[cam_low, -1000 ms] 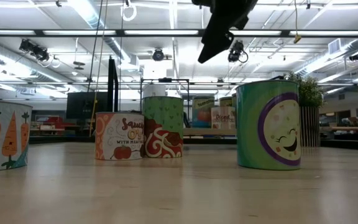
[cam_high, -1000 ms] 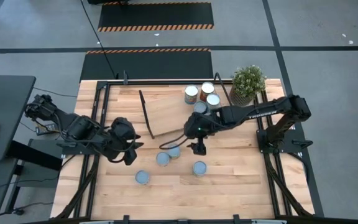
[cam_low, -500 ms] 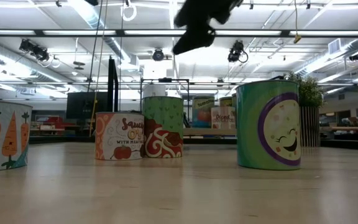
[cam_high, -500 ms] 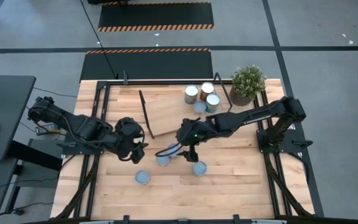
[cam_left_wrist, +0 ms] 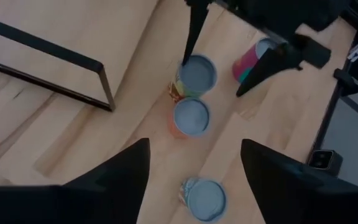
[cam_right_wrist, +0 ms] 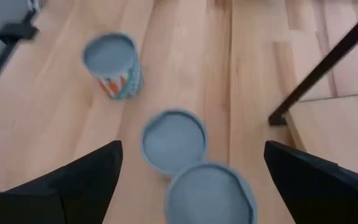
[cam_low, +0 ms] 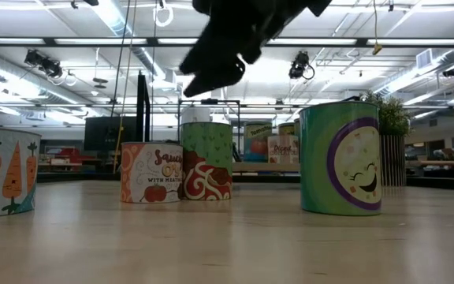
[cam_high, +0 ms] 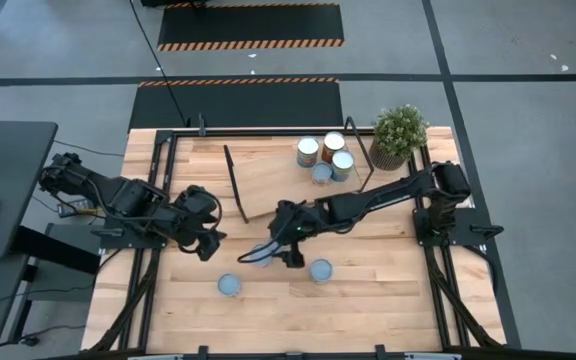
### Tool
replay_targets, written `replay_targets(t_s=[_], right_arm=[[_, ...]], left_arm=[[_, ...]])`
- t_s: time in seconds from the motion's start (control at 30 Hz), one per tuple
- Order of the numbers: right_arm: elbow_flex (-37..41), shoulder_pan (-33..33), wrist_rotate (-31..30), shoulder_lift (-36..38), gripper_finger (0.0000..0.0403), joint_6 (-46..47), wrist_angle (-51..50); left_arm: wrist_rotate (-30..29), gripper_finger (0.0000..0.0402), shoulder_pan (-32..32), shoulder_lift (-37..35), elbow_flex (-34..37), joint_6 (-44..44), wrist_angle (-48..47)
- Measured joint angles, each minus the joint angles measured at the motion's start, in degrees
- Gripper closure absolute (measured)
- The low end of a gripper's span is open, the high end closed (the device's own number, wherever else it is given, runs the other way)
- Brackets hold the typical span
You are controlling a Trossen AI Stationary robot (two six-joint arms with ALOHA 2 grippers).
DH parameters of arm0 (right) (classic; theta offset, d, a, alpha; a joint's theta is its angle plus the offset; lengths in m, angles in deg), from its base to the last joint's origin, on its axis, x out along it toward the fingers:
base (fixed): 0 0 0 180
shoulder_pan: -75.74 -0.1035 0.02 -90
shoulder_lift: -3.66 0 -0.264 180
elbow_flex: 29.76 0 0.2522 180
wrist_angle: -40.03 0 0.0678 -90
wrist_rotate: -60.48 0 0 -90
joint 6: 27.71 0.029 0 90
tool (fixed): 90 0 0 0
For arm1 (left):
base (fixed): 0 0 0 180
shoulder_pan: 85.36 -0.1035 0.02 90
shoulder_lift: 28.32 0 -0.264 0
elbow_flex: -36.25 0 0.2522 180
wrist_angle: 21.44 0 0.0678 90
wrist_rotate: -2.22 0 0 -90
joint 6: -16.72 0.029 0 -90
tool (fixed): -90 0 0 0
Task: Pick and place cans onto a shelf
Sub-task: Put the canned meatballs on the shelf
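Several cans stand on end on the table: a carrot-print one (cam_right_wrist: 112,62), two close together (cam_right_wrist: 174,140) (cam_right_wrist: 209,193), and a green smiley one (cam_low: 341,158). Several more (cam_high: 326,158) stand on the far right end of the light-wood shelf (cam_high: 268,185). My right gripper (cam_right_wrist: 192,149) is open and hovers above the close pair (cam_high: 261,256), one finger on either side, touching nothing. In the low view it (cam_low: 219,55) hangs well above the can tops. My left gripper (cam_left_wrist: 194,149) is open and empty to the left of the pair (cam_high: 206,240).
A potted green plant (cam_high: 400,132) stands at the far right corner beside the shelf. The shelf's black frame end (cam_high: 233,185) rises between the shelf and my left arm. Bare tabletop (cam_high: 368,300) lies along the near edge.
My right gripper has gone toward the table's left and near edges and come lower, from beside the shelf to above the two close cans. The cans have not moved.
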Motion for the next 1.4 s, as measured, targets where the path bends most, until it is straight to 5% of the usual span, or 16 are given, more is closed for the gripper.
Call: replay_targets(t_s=[0.53, 0.97, 1.13, 1.4], right_arm=[[-0.1, 0.1, -2.8, -7.1, 0.0008, -1.7, -5.6], [-3.8, 1.3, -2.8, -4.8, 0.011, -4.7, -13.2], [-9.2, 5.0, -2.8, 0.0, 0.0096, -9.1, -20.5], [-10.5, 17.6, -3.2, 3.9, 0.0093, -7.5, -18.8]], left_arm=[[0.3, 0.0181, 0.0, 0.0, 0.0, 0.0, -1.3], [0.2, 0.0189, 0.0, 0.0, 0.0, 0.2, -1.3], [0.2, 0.0189, 0.0, 0.0, 0.0, 0.1, -1.2], [-0.9, 0.0189, 0.0, 0.0, 0.0, 1.3, -0.7]])
